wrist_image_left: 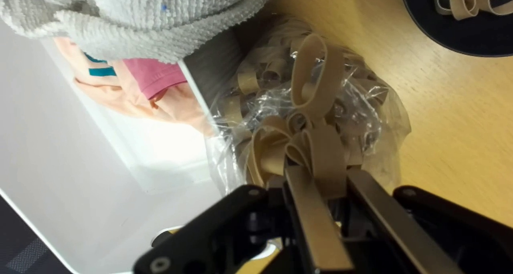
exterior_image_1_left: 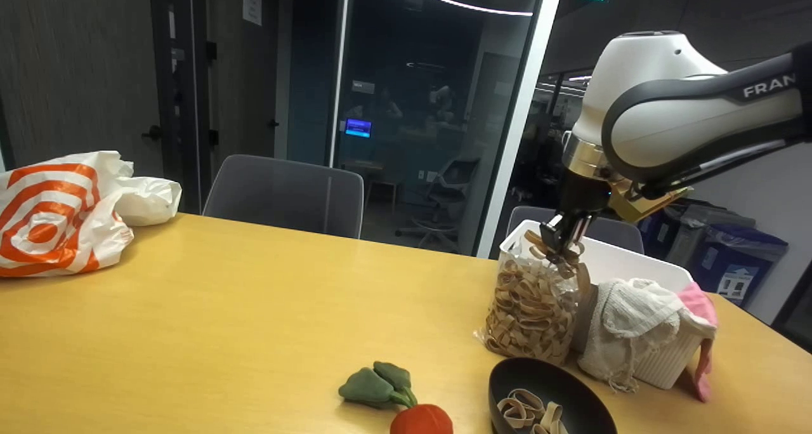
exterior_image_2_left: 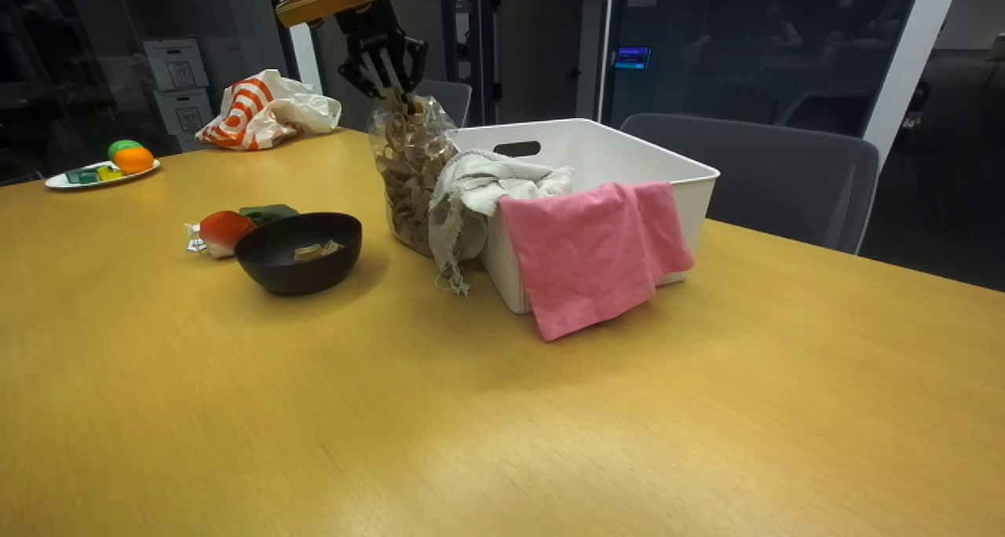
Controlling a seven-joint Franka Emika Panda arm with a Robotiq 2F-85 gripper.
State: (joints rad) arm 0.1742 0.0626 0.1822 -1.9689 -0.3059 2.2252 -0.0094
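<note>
Tan rubbery loops (wrist_image_left: 329,150) are being clamped lengthwise-outward by black gripper (wrist_image_left: 328,173). Room is being edged by white plastic bin (wrist_image_left: 198,95).

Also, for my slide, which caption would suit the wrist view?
Gripper holding tan bands at the mouth of a clear bag, beside a white bin.

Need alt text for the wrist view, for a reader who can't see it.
A gripper pinches tan loops at the mouth of a clear bag of more loops. To the left, a white bin holds pink cloth and peach cloth, with a pale knit cloth over its edge; part of a black bowl with loops shows at upper right.
</note>
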